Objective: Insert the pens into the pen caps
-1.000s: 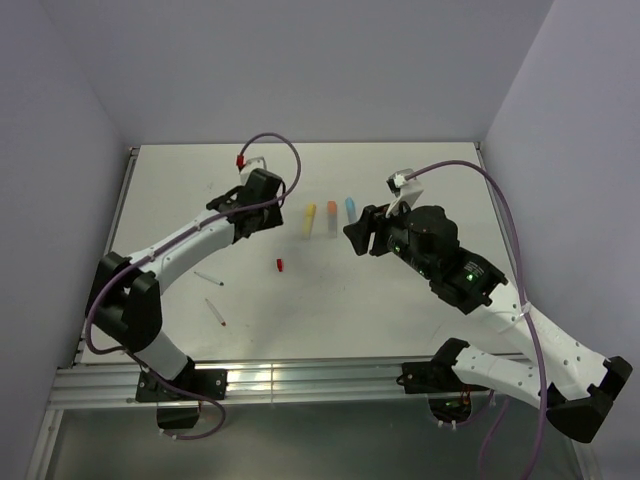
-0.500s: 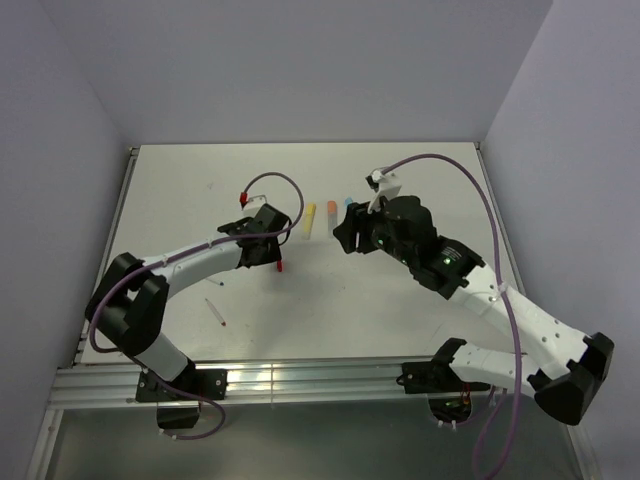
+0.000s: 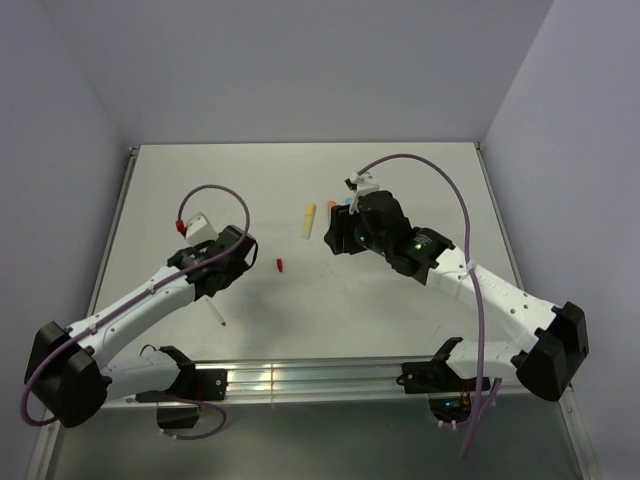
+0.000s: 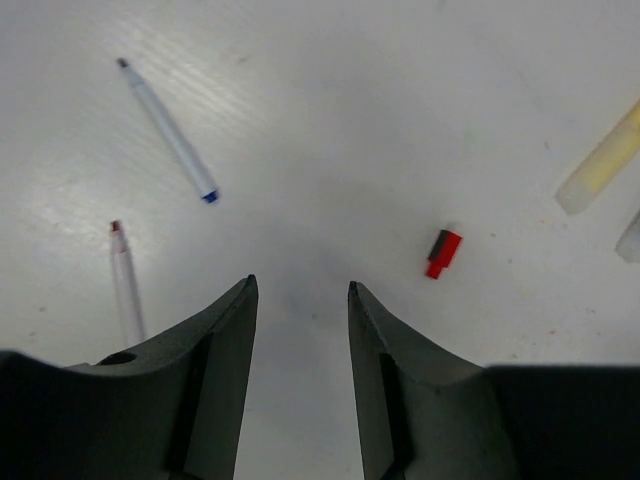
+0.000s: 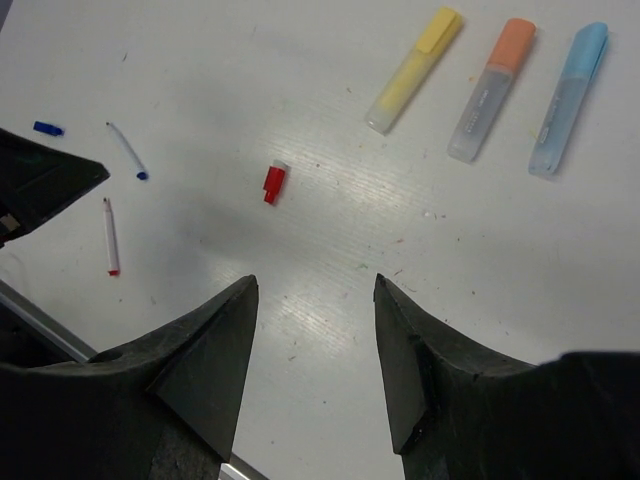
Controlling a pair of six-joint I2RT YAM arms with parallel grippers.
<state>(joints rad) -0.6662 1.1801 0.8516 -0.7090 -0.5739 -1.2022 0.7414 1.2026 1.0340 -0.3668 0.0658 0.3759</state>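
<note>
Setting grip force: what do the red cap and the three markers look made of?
The red cap: likely moulded plastic, opaque, even colour; sheen unclear. The yellow marker, orange marker, blue marker: probably plastic too, frosted see-through barrels with opaque matte coloured ends.

**Open ground around the red cap**

Red cap (image 4: 442, 253) alone on bare tabletop (image 4: 330, 120), free on every side. Left claw (image 4: 300, 290): jaws parted, nothing between, open tabletop ahead. Blue-tipped pen (image 4: 165, 130) and red-tipped pen (image 4: 125, 285) lie to its left, apart. Right claw (image 5: 315, 285) likewise parted and empty. Beyond it, yellow marker (image 5: 413, 70), orange marker (image 5: 490, 90) and light-blue marker (image 5: 568, 100) lie side by side, not touching, slim lanes between. Left claw's dark bulk crowds the blue cap (image 5: 46, 128).
</note>
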